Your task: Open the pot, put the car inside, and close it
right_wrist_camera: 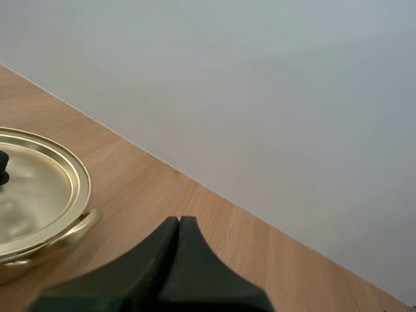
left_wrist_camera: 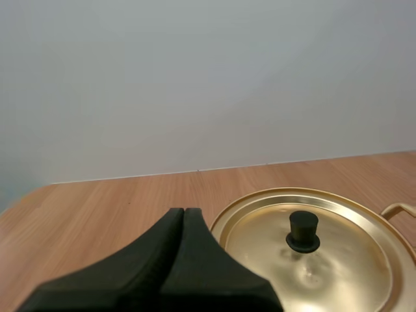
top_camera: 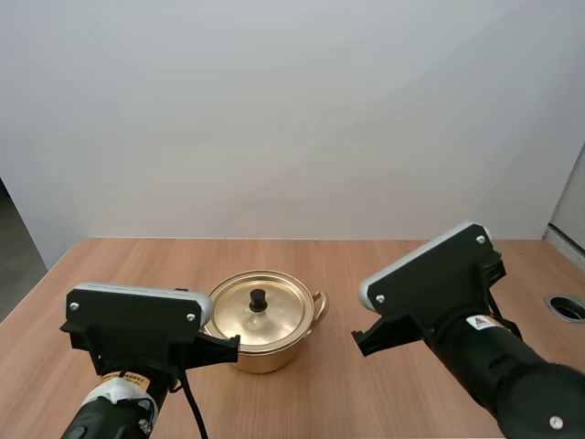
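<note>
Pot (top_camera: 267, 357): golden, sitting upright slightly left of the bench's (top_camera: 393, 274) middle.
Lid (top_camera: 279, 320): golden, black knob (top_camera: 259, 298), lying closed on it.

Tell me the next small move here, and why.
Probably keep the left gripper shut and ease it away from the pot. The lid sits on the pot, and no car is in sight outside it, so the job looks done. The left gripper is shut on nothing and close beside the lid; the right gripper, also shut, is farther off.
</note>
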Motion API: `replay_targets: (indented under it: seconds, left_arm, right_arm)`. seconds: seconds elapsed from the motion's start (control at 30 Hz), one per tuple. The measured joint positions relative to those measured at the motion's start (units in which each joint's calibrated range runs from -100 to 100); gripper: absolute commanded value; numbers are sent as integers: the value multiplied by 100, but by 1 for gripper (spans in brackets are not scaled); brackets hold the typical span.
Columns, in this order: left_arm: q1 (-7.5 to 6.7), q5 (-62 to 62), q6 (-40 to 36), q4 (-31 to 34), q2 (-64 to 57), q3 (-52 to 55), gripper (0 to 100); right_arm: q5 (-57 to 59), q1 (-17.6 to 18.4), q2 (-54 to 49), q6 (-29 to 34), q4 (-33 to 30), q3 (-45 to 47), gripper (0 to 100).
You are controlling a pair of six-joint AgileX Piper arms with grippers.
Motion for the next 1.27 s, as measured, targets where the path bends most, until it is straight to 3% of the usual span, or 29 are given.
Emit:
replay_targets:
  seconds: [0.17, 0.3, 0.63, 0.83, 1.27]
  left_arm:
    - [0, 111, 0, 30, 0, 0, 0]
    - [0, 636, 0, 299, 0, 0, 0]
    - [0, 703, 0, 712, 0, 0, 0]
    - [0, 703, 0, 712, 0, 0, 0]
    - [0, 703, 0, 712, 0, 0, 0]
  right_arm:
    - [-1260, 382, -638, 749, -822, 568, 0]
    - [-1589, 444, -952, 1337, -1540, 884, 0]
    - [128, 444, -952, 2831, -3260, 899, 0]
    - [124, 444, -952, 3732, -4220, 899, 0]
    - [124, 444, -952, 5628, -4463, 899, 0]
